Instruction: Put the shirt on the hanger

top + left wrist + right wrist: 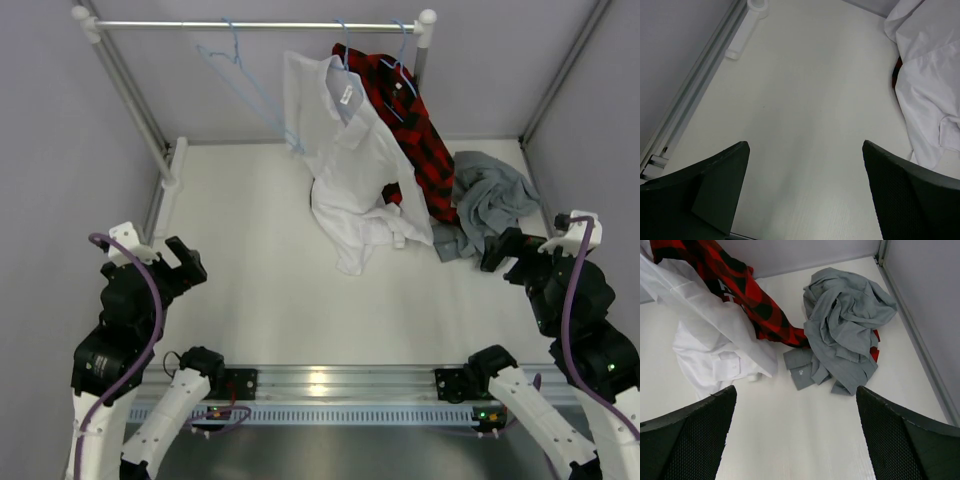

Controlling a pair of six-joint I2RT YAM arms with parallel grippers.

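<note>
At near left and near right, the left gripper point(186, 262) and right gripper point(503, 250) stood wide and empty. Just beyond the right one, the grey shirt point(492, 198) lay crumpled; a grip near its collar would probably serve best. Farthest, the blue hanger point(236, 60) hung left on the rail point(280, 25).

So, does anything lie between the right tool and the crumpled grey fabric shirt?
Nothing visible does: only bare white table separates the open right tool from the crumpled grey shirt. Toward the empty light-blue wire hanger on the rail, though, the hanging white collared shirt and red-and-black plaid shirt stand between.
</note>
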